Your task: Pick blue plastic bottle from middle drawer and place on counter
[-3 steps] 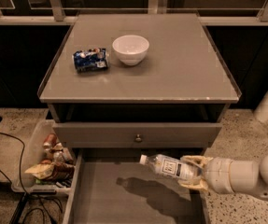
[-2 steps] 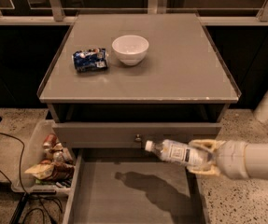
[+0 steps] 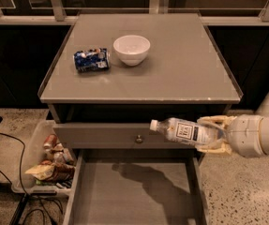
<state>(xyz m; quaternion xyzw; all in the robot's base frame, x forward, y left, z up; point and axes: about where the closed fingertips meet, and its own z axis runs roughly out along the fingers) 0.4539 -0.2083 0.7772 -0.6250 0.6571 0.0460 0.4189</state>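
The gripper (image 3: 214,135), clamped on the bottle (image 3: 183,131), holds it sideways in the air, cap leftward, below the front edge of the counter (image 3: 181,74) near its right corner, above the open drawer (image 3: 106,200).

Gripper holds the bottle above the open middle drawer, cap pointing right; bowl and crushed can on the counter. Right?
One slip: the cap points left, not right, as the camera view shows. The rest stands: the gripper holds the blue plastic bottle above the open middle drawer, with the bowl and crushed can on the counter.
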